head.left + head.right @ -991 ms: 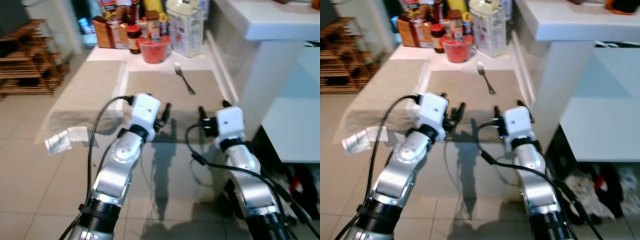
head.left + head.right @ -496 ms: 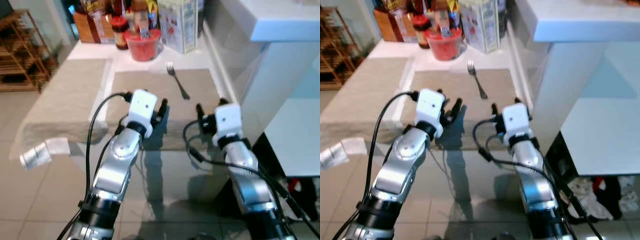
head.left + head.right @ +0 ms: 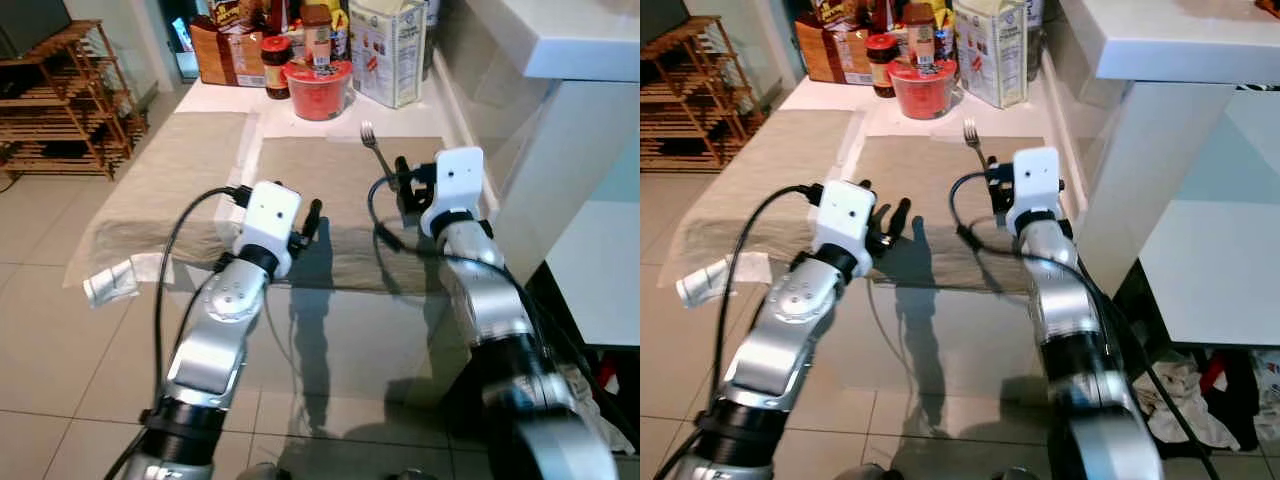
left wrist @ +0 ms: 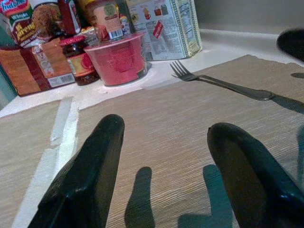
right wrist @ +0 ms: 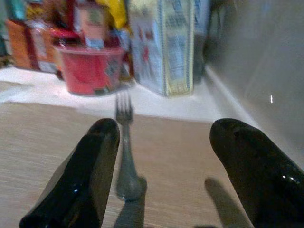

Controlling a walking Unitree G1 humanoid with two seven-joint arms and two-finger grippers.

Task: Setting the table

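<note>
A metal fork (image 3: 375, 152) lies on the beige placemat (image 3: 330, 190), its tines toward the far jars. My right gripper (image 3: 405, 190) hovers open just short of the fork's handle; in the right wrist view the fork (image 5: 126, 159) sits between the two fingers (image 5: 88, 175), closer to this one. My left gripper (image 3: 305, 225) is open and empty over the mat's near edge, with the fork (image 4: 223, 84) ahead of it and off to one side.
A red cup (image 3: 318, 92), jars and a carton (image 3: 395, 50) crowd the table's far end. A second placemat (image 3: 180, 165) lies to the left. A white counter (image 3: 570, 60) rises at the right, a wooden rack (image 3: 60, 100) stands far left, and crumpled paper (image 3: 110, 283) hangs at the table's near left edge.
My right gripper has reached forward over the placemat to the fork's handle. The left gripper has stayed by the mat's near edge. The camera view has shifted.
</note>
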